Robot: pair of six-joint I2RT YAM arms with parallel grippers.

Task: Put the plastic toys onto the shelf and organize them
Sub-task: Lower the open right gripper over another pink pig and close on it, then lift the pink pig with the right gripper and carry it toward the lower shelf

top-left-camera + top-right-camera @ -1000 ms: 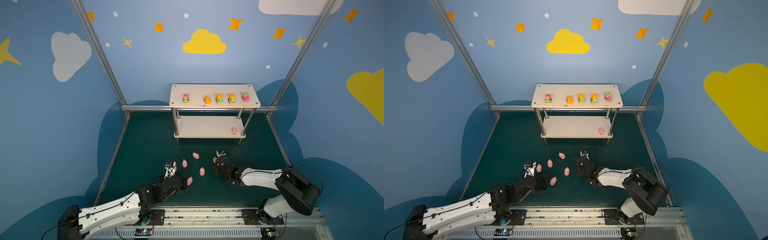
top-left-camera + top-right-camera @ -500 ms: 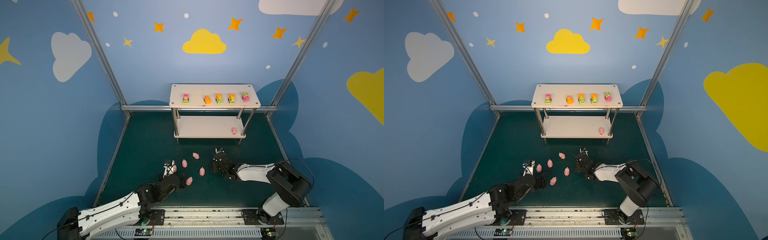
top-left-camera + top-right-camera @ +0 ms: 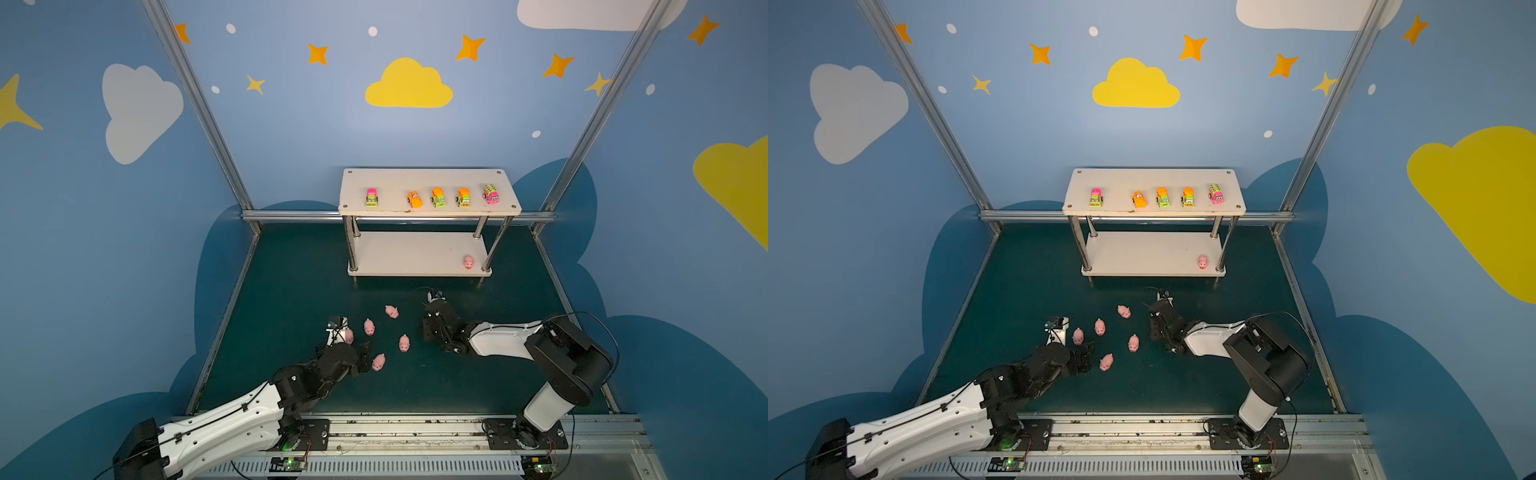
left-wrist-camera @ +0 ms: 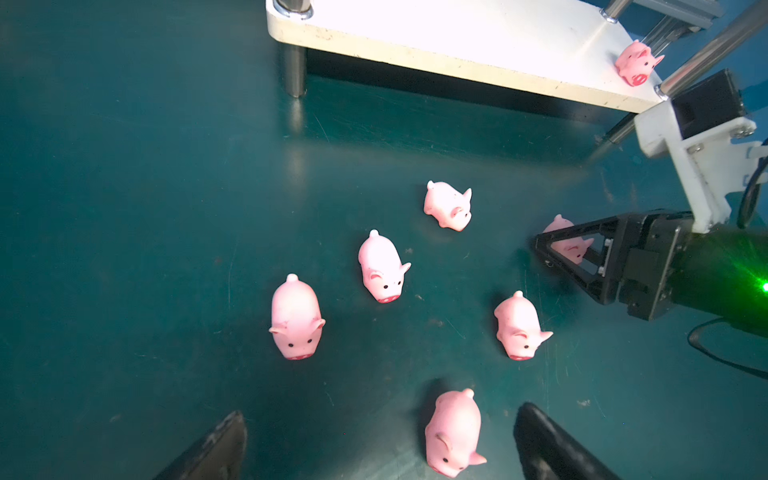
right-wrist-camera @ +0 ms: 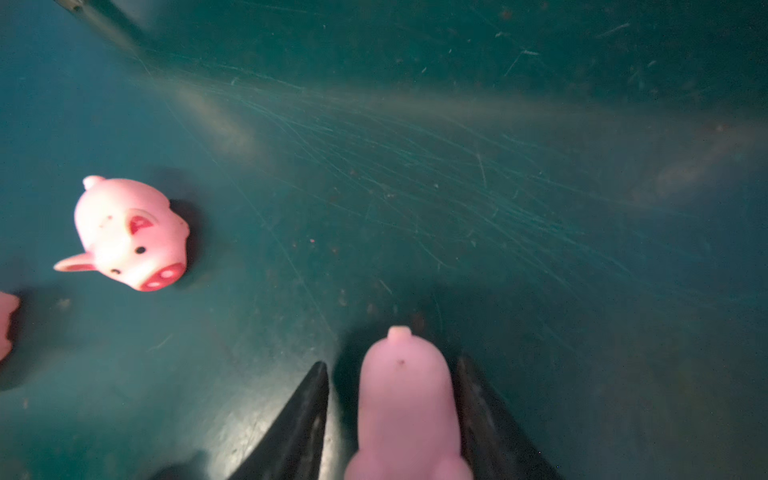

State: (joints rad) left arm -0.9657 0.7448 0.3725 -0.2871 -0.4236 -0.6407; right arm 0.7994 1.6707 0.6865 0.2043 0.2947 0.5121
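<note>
On my left, the left gripper (image 4: 382,411) sits low over the dark green floor (image 3: 291,291) with its jaws spread wide, gripping nothing. A pink pig (image 4: 455,432) stands between its fingers (image 4: 212,453), nearer one of them and, as far as I can see, touching neither. Beyond it four loose pigs stand apart on the floor: one pig (image 3: 348,336) beside the left wrist camera mount, the next pig (image 3: 369,326), a rear pig (image 3: 391,311) and a right-hand pig (image 3: 404,343). Right of that group the right gripper (image 3: 430,332) is down at the floor. Its wrist view shows a sixth pig (image 5: 405,407) lying lengthwise between the fingers (image 5: 482,415). One finger looks pressed to its flank and a dark gap shows on the other side, so I cannot tell whether it is clamped. At the back stands the shelf (image 3: 424,178). Its top board carries five toy vehicles in a row: a pink-and-green car (image 3: 372,197) alone at the left, then an orange car (image 3: 414,199), two orange-and-green trucks (image 3: 438,197) and a pink bus (image 3: 491,194). On the lower board (image 3: 395,253) a seventh pig (image 3: 468,262) stands near the right front leg (image 3: 492,249).
</note>
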